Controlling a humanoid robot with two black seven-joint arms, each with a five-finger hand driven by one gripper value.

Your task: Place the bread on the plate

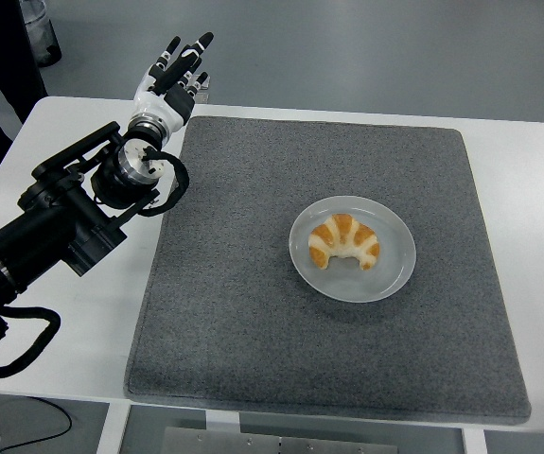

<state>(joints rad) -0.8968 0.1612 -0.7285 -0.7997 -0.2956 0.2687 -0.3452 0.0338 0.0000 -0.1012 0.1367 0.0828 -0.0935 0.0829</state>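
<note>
One high head view looks forward and down over the white table.

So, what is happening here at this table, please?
The bread, a croissant, already lies on the plate, which sits on the grey mat. Nothing is handling it now. The robot's left hand is raised over the table's far left corner, fingers spread and empty, well away from the plate. The right arm is not in view.
</note>
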